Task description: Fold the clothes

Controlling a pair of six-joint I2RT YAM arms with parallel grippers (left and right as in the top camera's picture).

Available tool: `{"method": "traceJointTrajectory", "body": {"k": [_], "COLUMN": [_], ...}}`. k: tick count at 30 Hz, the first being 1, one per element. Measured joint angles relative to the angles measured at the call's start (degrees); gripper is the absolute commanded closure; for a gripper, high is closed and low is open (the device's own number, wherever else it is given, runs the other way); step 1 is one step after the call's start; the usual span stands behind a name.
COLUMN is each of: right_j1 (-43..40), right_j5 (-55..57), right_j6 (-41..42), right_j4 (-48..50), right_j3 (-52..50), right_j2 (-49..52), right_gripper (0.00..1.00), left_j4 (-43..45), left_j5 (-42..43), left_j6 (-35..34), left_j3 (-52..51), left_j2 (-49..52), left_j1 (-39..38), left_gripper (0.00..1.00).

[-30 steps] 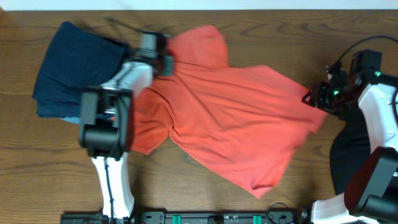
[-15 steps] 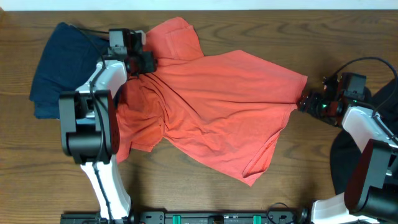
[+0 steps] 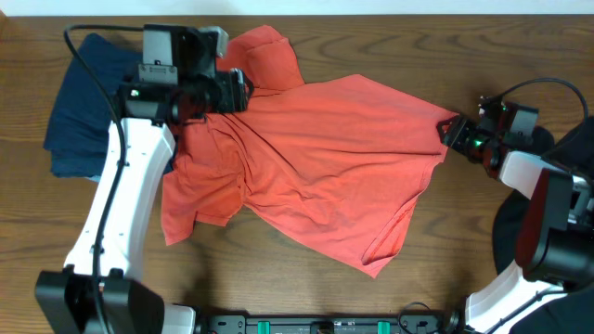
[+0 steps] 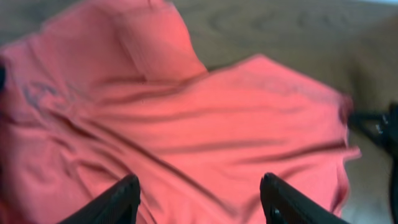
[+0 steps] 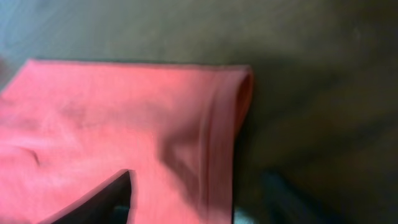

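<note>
The clothes are chiefly a coral-red T-shirt, lying rumpled and spread across the table's middle, lettering hidden. My left gripper hovers over its upper left part, near one sleeve. In the left wrist view its jaws stand wide open above wrinkled red cloth, holding nothing. My right gripper sits at the shirt's right corner. In the right wrist view the hemmed edge of the shirt lies between its parted fingers; the gripper is open.
A navy garment lies bunched at the far left, partly under the shirt and left arm. A black garment sits at the right edge behind the right arm. Bare wooden table runs along the front.
The shirt was first dragged leftward. My left gripper then opened, let go of the cloth and rose. The right gripper moved a little left and down to the shirt's right corner.
</note>
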Motion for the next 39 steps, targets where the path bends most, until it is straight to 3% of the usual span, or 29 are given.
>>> {"method": "traceJointTrajectory", "body": {"k": [2,5,10,16,17,18,19,20,21,30,39], "right_j1": [0.0,0.0,-0.3,-6.3,-8.1,-9.3,-12.2,-12.7,-14.5,-22.1,-19.8], "right_j5": [-1.0,-2.7,-5.1,-6.8,-6.6,-6.6,-6.5,-6.3,-6.7,-16.9,-23.2], "right_j6": [1.0,3.4,6.6,8.1,8.2,8.3,8.6,8.6,8.6,5.4,-8.8], "right_j4": [3.0,7.1,7.3,-1.2,-3.0,-4.0,-6.5,-6.8,-8.6,-26.0,-52.7], "right_j3": [-0.1,-0.3,3.9,24.2,28.0,30.3,35.2,36.0,38.5,43.3,43.2], "right_j2": [1.5,3.1,4.4,4.9,4.9,4.9,4.9,4.9,4.8,4.3,3.3], "right_gripper": [0.83,0.98,0.99,0.99,0.89,0.60,0.18,0.06,0.01,0.01,0.01], "left_j4": [-2.8,-5.9,-7.2,-7.3,-7.3,-7.3,-7.3,-7.3,-7.3,-8.9,-13.9], "left_j5": [0.0,0.2,0.2,0.2,0.2,0.2,0.1,0.1,0.0,-5.0,-15.4], "left_j6": [0.3,0.5,0.9,1.1,1.1,1.1,1.2,1.1,1.1,1.4,1.4], "left_j3": [0.0,0.0,0.0,0.0,0.0,0.0,0.0,0.0,0.0,0.0,-4.7], "left_j2": [-0.8,-1.1,-1.1,-1.1,-1.1,-1.1,-1.1,-1.1,-1.1,-1.1,-0.9], "left_j1": [-1.1,-2.9,-4.4,-4.8,-4.8,-4.8,-4.8,-4.8,-4.8,-4.8,-4.8], "left_gripper": [0.37,0.37,0.37,0.37,0.37,0.37,0.37,0.37,0.37,0.36,0.35]}}
